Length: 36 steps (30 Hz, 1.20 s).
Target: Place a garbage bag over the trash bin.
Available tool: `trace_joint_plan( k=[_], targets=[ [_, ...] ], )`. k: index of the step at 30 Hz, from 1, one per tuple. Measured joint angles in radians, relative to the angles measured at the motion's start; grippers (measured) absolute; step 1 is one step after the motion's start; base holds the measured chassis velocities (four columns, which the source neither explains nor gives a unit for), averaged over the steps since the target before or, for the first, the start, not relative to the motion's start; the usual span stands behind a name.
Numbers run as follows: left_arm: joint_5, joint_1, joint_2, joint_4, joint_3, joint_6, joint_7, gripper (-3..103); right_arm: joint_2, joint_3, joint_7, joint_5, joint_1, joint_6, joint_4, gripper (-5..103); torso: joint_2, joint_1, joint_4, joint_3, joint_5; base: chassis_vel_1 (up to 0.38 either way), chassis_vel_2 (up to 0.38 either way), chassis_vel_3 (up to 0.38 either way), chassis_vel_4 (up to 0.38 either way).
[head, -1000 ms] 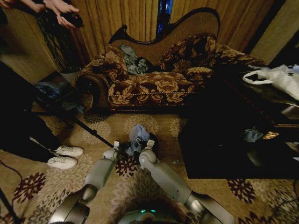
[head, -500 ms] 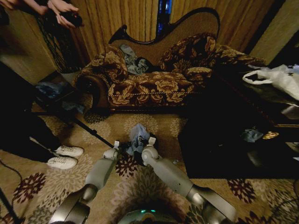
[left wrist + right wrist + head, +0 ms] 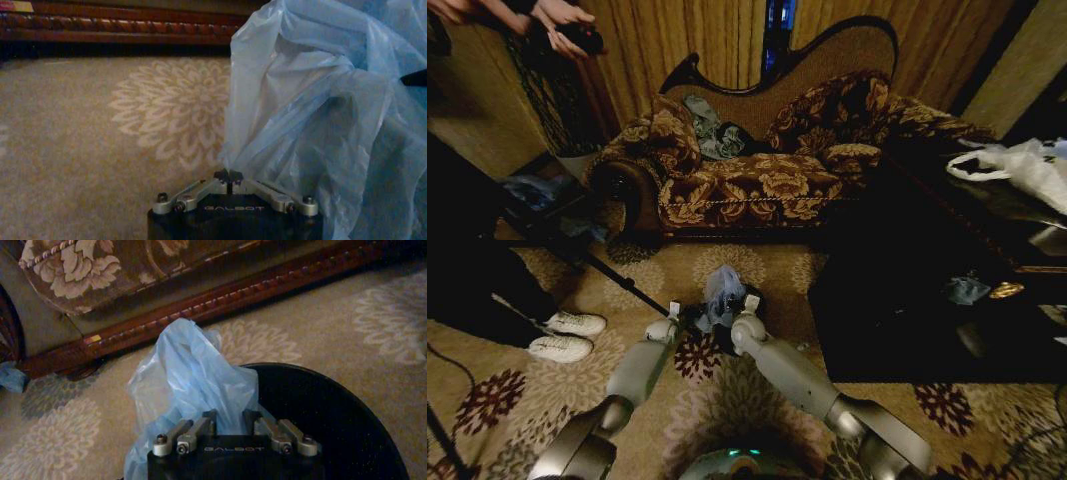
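Note:
The light blue garbage bag (image 3: 724, 288) hangs bunched up over the black bin's edge between my two grippers, in front of the sofa. In the left wrist view my left gripper (image 3: 229, 175) is shut, pinching an edge of the garbage bag (image 3: 313, 115), which hangs beside it. My right gripper (image 3: 229, 416) is closing on a bunch of the garbage bag (image 3: 187, 375). The black trash bin (image 3: 327, 410) lies just beyond that gripper, its dark round rim partly under the bag. In the head view my left gripper (image 3: 677, 314) and right gripper (image 3: 749, 304) flank the bag.
A patterned sofa (image 3: 747, 180) stands close behind the bin. A low black table (image 3: 907, 300) fills the right side, with a white plastic bag (image 3: 1027, 165) at its far end. A person's white sneakers (image 3: 567, 335) and a black pole (image 3: 617, 280) are at the left.
My right arm has shifted slightly to the right and forward. The bag stays bunched between the grippers and the left arm has barely moved.

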Motion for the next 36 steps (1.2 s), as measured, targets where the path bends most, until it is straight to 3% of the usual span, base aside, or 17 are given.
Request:
trace_joint_plan(
  k=[3, 6, 14, 21, 36],
  targets=[
    [0.000, 0.000, -0.001, 0.003, 0.001, -0.005, 0.001, 0, -0.003, 0.000, -0.004, -0.006, 0.000, 0.002, -0.002, 8, 0.000, 0.000, 0.0000, 0.000, 0.0000, 0.000, 0.000, 0.000, 0.000],
    [-0.001, 0.000, -0.002, 0.003, 0.001, -0.006, 0.000, 0, -0.005, 0.000, -0.011, -0.020, 0.000, 0.008, -0.009, 1, 0.000, 0.000, -0.0001, 0.000, 0.0000, 0.000, 0.000, 0.000, 0.000],
    [-0.003, 0.000, -0.003, 0.005, -0.001, -0.009, -0.001, 0, -0.031, -0.008, -0.011, -0.051, -0.004, 0.018, 0.022, 0, 0.000, 0.000, 0.0000, 0.000, 0.0000, 0.000, 0.000, 0.000, 0.000],
    [-0.002, 0.004, -0.009, 0.000, -0.004, -0.012, -0.004, 0, -0.109, -0.024, 0.007, -0.077, -0.019, 0.014, 0.115, 0, 0.000, 0.000, -0.0001, 0.000, 0.0001, 0.000, 0.000, 0.000, 0.000],
    [0.003, 0.013, -0.014, -0.019, -0.005, -0.013, -0.010, 0, -0.227, -0.017, -0.021, -0.175, 0.007, -0.029, 0.146, 0, 0.000, 0.000, -0.0001, 0.000, 0.0000, 0.000, 0.000, 0.000, 0.000]
  ],
)
